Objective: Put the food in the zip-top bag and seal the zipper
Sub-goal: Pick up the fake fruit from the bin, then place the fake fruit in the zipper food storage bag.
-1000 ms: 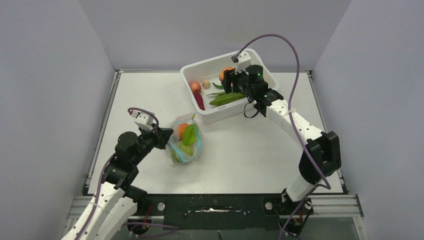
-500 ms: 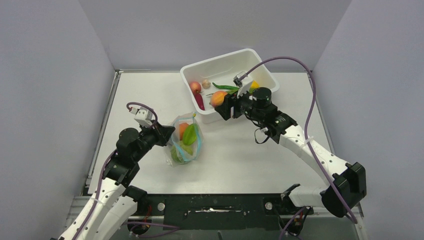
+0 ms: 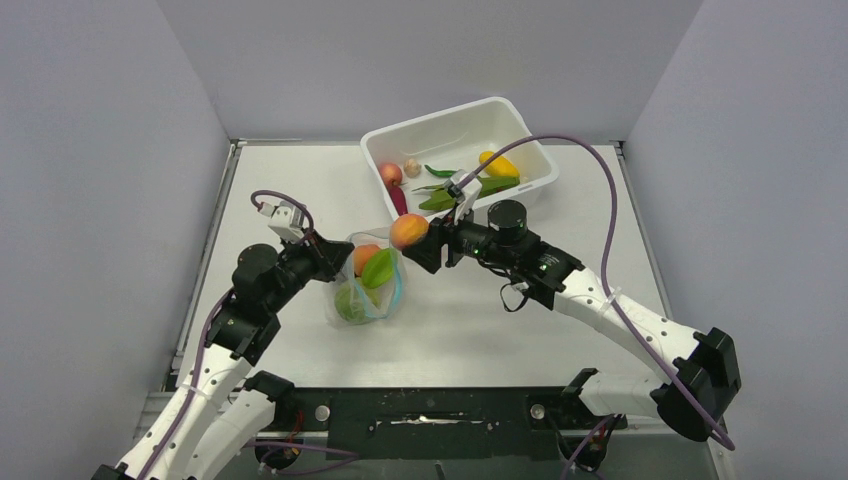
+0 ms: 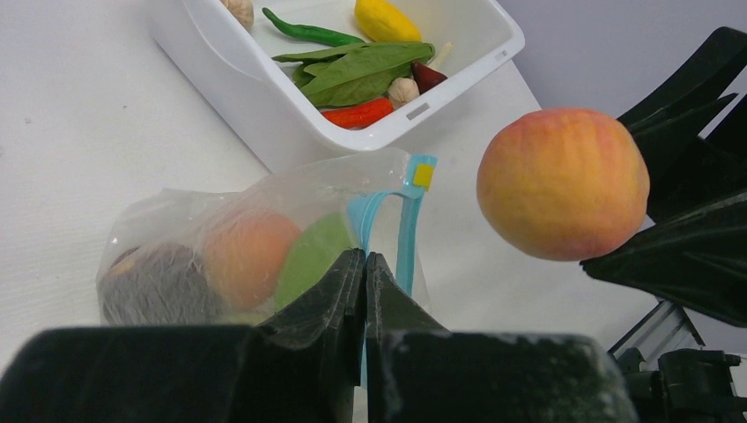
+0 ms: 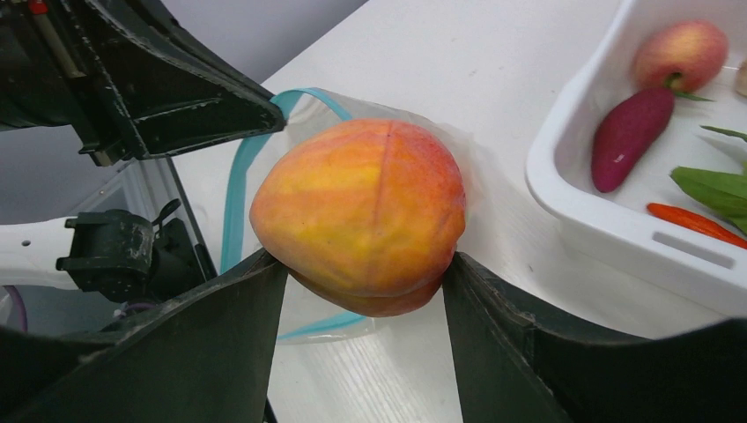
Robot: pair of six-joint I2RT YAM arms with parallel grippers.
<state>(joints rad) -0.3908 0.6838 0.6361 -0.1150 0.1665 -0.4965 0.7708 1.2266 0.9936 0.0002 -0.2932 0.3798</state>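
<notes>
The clear zip-top bag [image 3: 366, 290] lies mid-table with its blue zipper [image 4: 407, 233] rim held open; inside are a peach, a green piece and a dark fruit [image 4: 159, 286]. My left gripper [image 3: 322, 258] is shut on the bag's rim [image 4: 365, 264]. My right gripper [image 3: 418, 245] is shut on an orange-pink peach [image 3: 408, 231], held just above and right of the bag's mouth; it also shows in the right wrist view [image 5: 361, 216] and the left wrist view [image 4: 564, 182]. More food stays in the white tub.
The white tub [image 3: 520, 188] stands at the back, holding an apple [image 3: 390, 173], a purple sweet potato [image 5: 630, 137], green leaves [image 3: 470, 190], a yellow piece [image 3: 497, 162], a red chilli [image 4: 361, 114] and mushrooms. Grey walls enclose the table.
My right gripper carried the peach out of the tub and leftward to the bag's mouth. My left gripper lifted the bag's rim slightly, opening it wider.
</notes>
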